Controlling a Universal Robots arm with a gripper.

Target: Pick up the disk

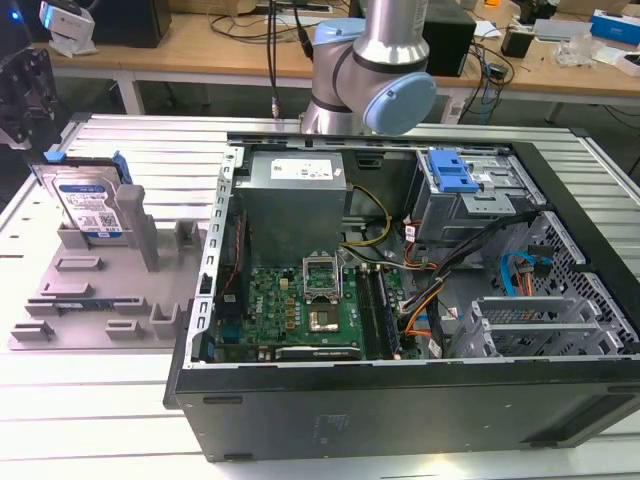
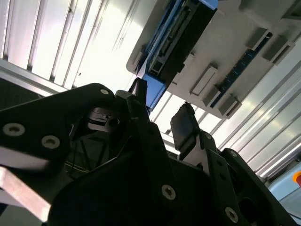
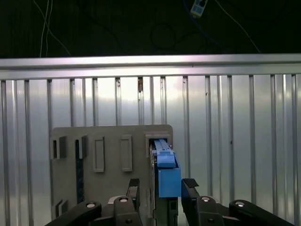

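The disk (image 1: 88,205) stands on edge in a slot of the grey holder plate (image 1: 95,295) at the exterior view's left; its blue-and-white label faces the camera and blue rails run along its sides. In the first wrist view the disk's blue upper edge (image 3: 167,172) lies between my two black fingers (image 3: 134,186). My gripper (image 3: 162,182) is open and straddles the disk's line from above, touching nothing. In the second wrist view the open gripper (image 2: 161,102) points at the disk (image 2: 181,33) in the holder plate (image 2: 244,42), with a gap between them.
An open computer case (image 1: 400,400) lies to the right of the holder, with a grey power-supply box (image 1: 295,190), a motherboard (image 1: 300,300) and a blue drive bracket (image 1: 450,172) inside. All of it rests on a ribbed metal table (image 1: 90,400). Cluttered benches stand behind.
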